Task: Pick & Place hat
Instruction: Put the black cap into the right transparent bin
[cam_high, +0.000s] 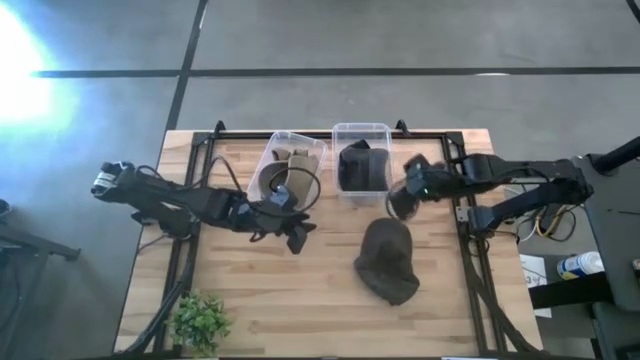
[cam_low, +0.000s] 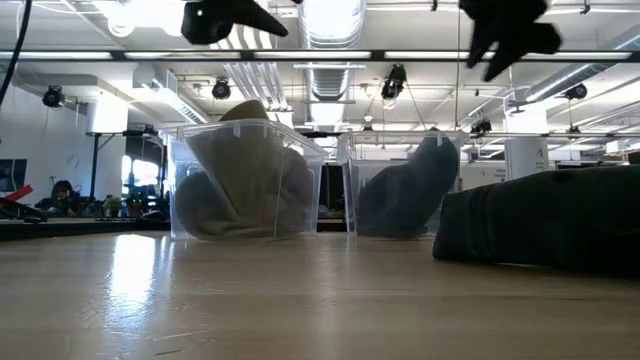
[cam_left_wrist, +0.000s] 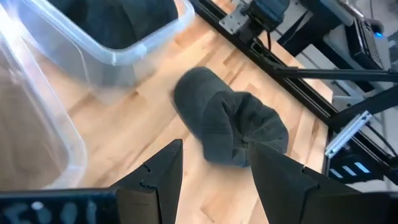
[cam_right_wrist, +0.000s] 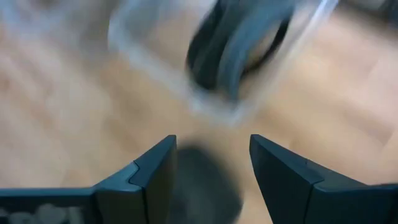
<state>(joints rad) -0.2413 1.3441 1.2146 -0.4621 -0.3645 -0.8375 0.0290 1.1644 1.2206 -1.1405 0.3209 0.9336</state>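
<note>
On the worktop, wood slats with black frame rails down both sides, most of the front half is bare, so there is room to come at the hat from the front or either flank. Two clear bins sit side by side at the back edge: left bin holds tan fabric, right bin holds dark fabric, so my read is sorting by colour and the dark hat belongs in the right one. Dark hat lies crumpled on the wood right of centre, just in front of the right bin, touching neither bin nor rail. Right end effector hangs above the worktop between the right bin's front corner and the hat's back edge, fingers spread and empty; its wrist view shows both the bin and the hat beyond them. Likely staged for a descent onto the hat. The bin wall is close behind it, so little slack that way. Left end effector waits raised near the left bin's front, fingers apart, holding nothing. Small potted plant sits at the front-left corner, well clear of the action.
</note>
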